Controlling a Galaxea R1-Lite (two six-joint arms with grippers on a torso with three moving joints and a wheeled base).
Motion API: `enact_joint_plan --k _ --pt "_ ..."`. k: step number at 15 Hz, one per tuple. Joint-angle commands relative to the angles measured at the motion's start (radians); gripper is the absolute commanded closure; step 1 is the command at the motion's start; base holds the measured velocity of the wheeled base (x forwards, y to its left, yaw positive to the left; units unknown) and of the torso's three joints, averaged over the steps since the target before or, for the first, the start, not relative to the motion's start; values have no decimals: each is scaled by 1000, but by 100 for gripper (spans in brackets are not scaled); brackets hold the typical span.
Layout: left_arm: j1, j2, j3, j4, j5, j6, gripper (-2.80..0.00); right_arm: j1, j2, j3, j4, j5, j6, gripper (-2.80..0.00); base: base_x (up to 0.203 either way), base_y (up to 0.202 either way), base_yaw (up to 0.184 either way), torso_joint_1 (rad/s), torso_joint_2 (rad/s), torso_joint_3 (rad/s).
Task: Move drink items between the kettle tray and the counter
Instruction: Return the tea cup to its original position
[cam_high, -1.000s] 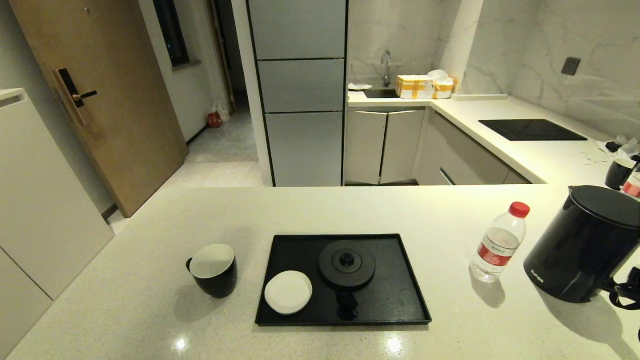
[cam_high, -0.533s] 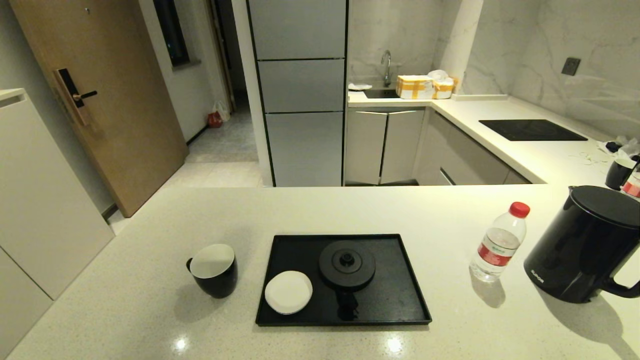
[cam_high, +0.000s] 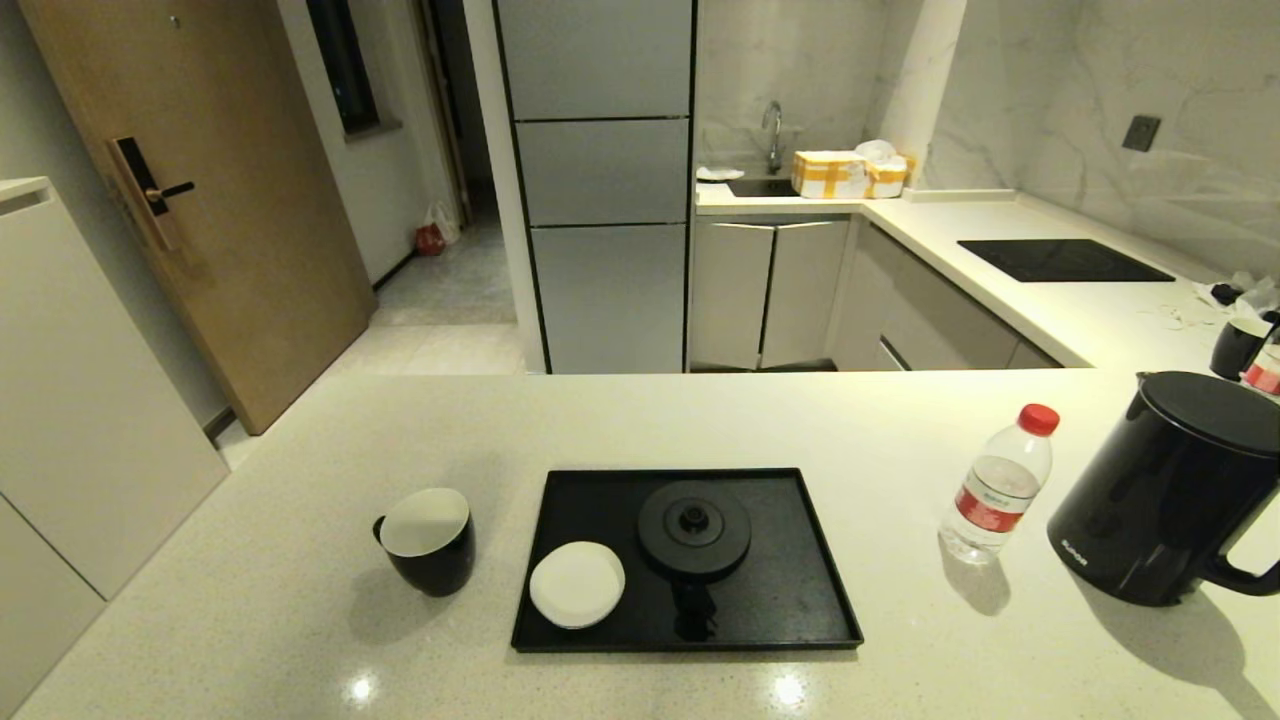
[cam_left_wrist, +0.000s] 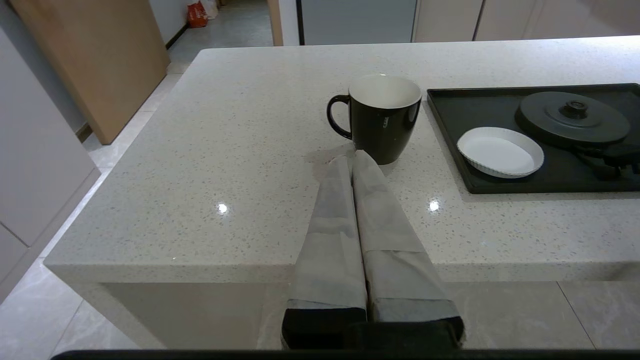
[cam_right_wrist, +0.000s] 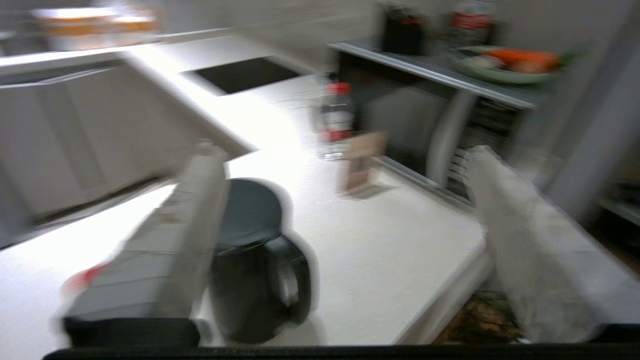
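The black kettle (cam_high: 1170, 490) stands on the cream counter (cam_high: 700, 420) at the far right, its loop handle toward the edge. Left of it is the red-capped water bottle (cam_high: 996, 485). The black mug (cam_high: 428, 540) stands on the counter left of the kettle tray (cam_high: 810, 570). The tray holds only the round base disc (cam_high: 694, 527) and a white coaster (cam_high: 577, 584). My left gripper (cam_left_wrist: 352, 157) is shut and empty, above the counter and well back from the mug (cam_left_wrist: 382, 117). My right gripper (cam_right_wrist: 341, 150) is open and empty, above and on the near side of the kettle (cam_right_wrist: 255, 260). Neither gripper shows in the head view.
A second mug (cam_high: 1238, 347) and another bottle (cam_high: 1265, 370) stand on the far right counter near a black hob panel (cam_high: 1065, 260). A small brown card (cam_right_wrist: 362, 160) and a dark appliance (cam_right_wrist: 425, 125) lie beyond the kettle. The counter's right edge (cam_right_wrist: 450, 300) is close by.
One second ago my right gripper showed at the head view's right edge by the kettle handle. It has since drawn back out of that view. The kettle has not moved.
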Motion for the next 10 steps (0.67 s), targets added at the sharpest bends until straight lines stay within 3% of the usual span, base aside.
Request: enact_joint_plan --k 1,3,4,7,8,9,10 --pt "0 0 0 0 1 0 0 89 -161 -275 779 148 136 0 0 0 0 0 0 0" --pt "0 0 0 0 1 0 0 112 -191 -468 1094 356 270 0 0 0 0 0 0 0" --pt "0 0 -1 0 0 0 0 91 -208 -518 1182 447 315 0 0 0 0 0 0 0" --pt "0 0 0 0 1 0 0 -117 -240 -622 1328 605 376 0 0 0 0 0 0 0" --pt "0 0 0 0 1 0 0 -180 -254 -704 1424 702 392 0 0 0 0 0 0 0" --pt "0 0 0 0 1 2 0 -207 -297 -761 1510 827 402 0 0 0 0 0 0 0" --pt "0 0 0 0 1 0 0 -215 -354 -775 1547 889 404 0 0 0 0 0 0 0"
